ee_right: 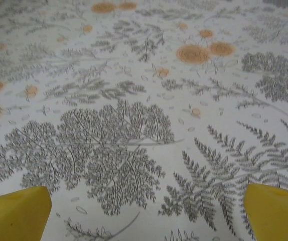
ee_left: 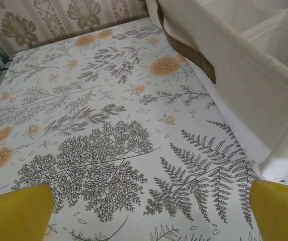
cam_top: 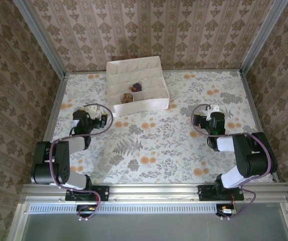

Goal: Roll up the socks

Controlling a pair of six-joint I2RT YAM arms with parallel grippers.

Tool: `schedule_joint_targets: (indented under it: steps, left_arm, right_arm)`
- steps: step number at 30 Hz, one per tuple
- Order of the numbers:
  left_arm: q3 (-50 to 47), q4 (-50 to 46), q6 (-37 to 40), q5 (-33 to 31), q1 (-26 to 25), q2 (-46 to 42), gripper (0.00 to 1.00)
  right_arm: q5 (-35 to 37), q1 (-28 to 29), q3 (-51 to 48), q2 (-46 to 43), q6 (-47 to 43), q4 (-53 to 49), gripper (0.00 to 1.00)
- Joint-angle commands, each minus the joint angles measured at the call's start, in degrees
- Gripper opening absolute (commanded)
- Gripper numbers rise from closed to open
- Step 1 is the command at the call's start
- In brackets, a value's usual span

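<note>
The left arm [cam_top: 53, 160] and right arm [cam_top: 247, 153] are folded low; the left gripper [cam_top: 92, 108] and right gripper [cam_top: 215, 108] are spread wide, empty, pointed toward the far side.

The dark purple sock [cam_top: 136, 86] sits balled into a small bundle inside one compartment of the white divided box [cam_top: 134, 65]. The brown-and-tan sock [cam_top: 127, 97], likewise bundled, lies in the neighbouring compartment at its seven o'clock.
</note>
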Motion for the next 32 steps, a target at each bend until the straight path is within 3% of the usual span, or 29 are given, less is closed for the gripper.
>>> schedule_joint_targets:
  steps: [1, 3, 5, 32]
  left_arm:
    - [-0.2, 4.5, -2.8, -1.5, 0.2, 1.0, 1.0]
    - [-0.8, 6.8, -4.4, -3.8, 0.6, 2.8, 1.0]
    - [-3.2, 15.2, -5.6, -4.6, 1.9, 6.0, 1.0]
    - [-3.2, 13.8, -5.0, -4.8, 1.3, 5.3, 1.0]
  right_arm:
    - [-1.3, -0.4, 0.6, -0.1, 0.0, 4.5, 1.0]
    - [-1.3, -0.4, 0.7, 0.0, 0.0, 4.5, 1.0]
    - [-1.3, -0.4, 0.7, -0.1, 0.0, 4.4, 1.0]
    - [-1.4, -0.4, 0.5, -0.2, 0.0, 4.5, 1.0]
